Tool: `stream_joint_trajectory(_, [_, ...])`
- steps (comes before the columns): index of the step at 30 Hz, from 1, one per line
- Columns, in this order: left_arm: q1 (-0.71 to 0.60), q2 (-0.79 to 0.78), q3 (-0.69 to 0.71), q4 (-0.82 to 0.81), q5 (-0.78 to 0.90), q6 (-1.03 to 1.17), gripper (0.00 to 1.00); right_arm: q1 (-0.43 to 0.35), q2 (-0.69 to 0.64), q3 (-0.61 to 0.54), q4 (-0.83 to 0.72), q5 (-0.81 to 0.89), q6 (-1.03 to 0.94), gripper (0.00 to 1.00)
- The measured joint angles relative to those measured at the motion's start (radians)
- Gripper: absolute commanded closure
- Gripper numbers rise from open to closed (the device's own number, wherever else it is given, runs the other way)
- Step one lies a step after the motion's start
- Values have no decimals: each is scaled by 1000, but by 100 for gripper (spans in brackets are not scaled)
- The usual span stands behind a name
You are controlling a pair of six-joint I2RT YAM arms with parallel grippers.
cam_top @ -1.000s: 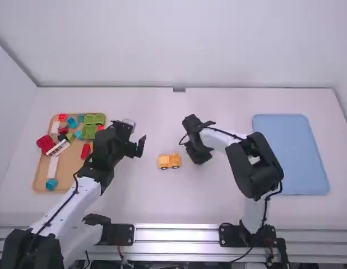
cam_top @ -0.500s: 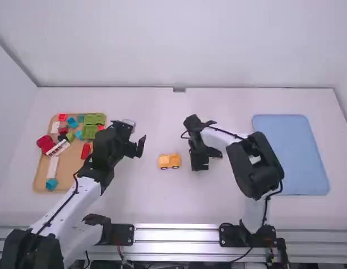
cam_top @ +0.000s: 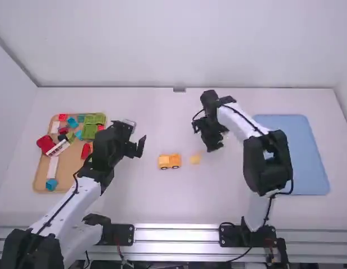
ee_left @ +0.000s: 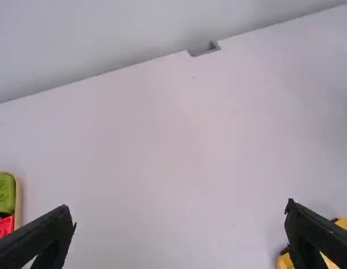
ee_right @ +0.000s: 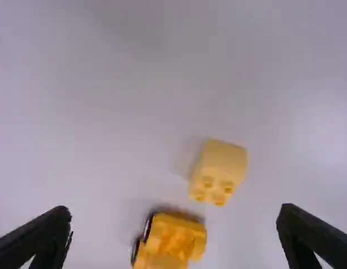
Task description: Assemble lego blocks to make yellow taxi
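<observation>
We are holding our left claw (cam_top: 138, 132) and right claw (cam_top: 201, 138) open, and seeing the car (cam_top: 169, 161) lying longways from left to right near the block (cam_top: 195, 159).

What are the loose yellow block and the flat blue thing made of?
The loose yellow block looks like smooth, hard plastic, with neat round studs. The flat blue thing looks dull and evenly coloured, maybe plastic too, but I can't be sure.

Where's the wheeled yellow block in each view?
High: wheeled yellow block mid-table, just left of the loose yellow block.
Left wrist: partly hidden behind one finger of the left gripper.
Right wrist: seen between the right gripper's open fingers.
Shared landmark: white tabletop.
</observation>
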Motion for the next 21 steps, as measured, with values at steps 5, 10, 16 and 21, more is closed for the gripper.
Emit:
stream_joint_trajectory(5, [0, 0, 0, -19, 0, 0, 1, -48, -14, 48, 85, 34, -589, 2])
stream_joint_trajectory(10, [0, 0, 0, -46, 0, 0, 1, -87, -14, 48, 136, 105, -991, 2])
stream_joint_trajectory(16, [0, 0, 0, -106, 29, 0, 1, -137, -14, 49, 208, -40, -1441, 2])
stream_joint_trajectory(21, [0, 0, -12, -40, 150, 31, 1, -144, -14, 48, -47, -397, -2083, 2])
